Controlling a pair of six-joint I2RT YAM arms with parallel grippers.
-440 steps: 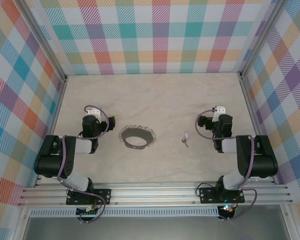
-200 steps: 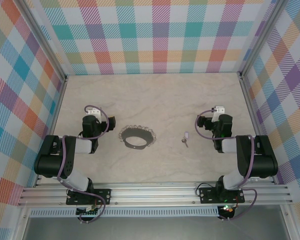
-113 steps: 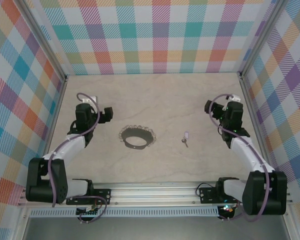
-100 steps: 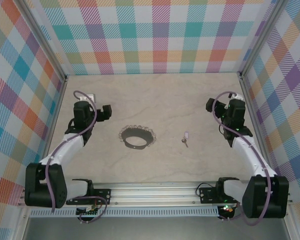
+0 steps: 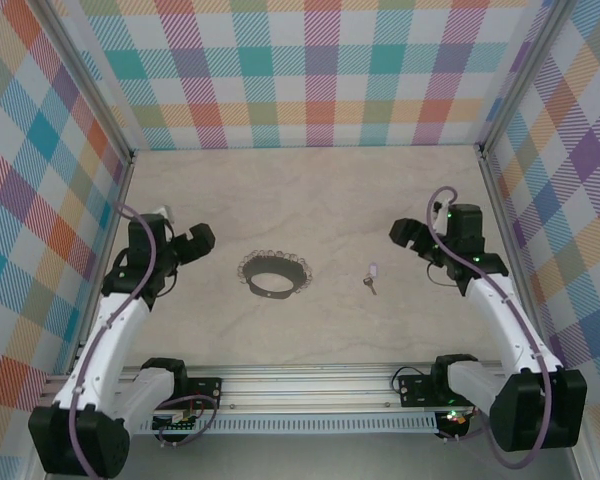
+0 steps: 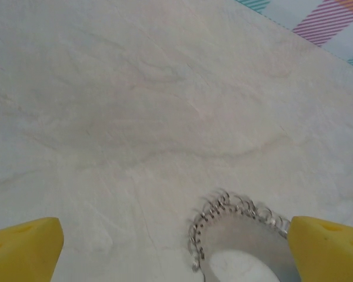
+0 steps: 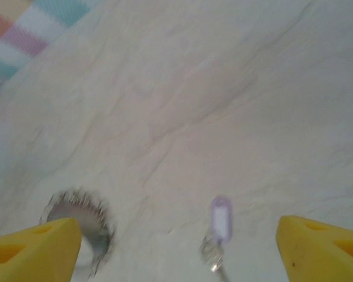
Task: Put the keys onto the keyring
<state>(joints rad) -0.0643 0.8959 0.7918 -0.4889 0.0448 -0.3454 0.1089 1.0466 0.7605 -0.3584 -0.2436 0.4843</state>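
While the right gripper (image 5: 402, 236) gapes, key (image 7: 221, 218) lies ahead.

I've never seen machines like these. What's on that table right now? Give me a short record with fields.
surface: pale marbled tabletop, plaid walls around it
ring: large dark loop edged with silvery bead links, lying flat, left of centre
key: tiny key with pale lilac tag and short dark shaft, right of the loop, apart from it
left gripper: open, empty, left of the loop
right gripper: open, empty, right of the key
progress: key not yet on the loop
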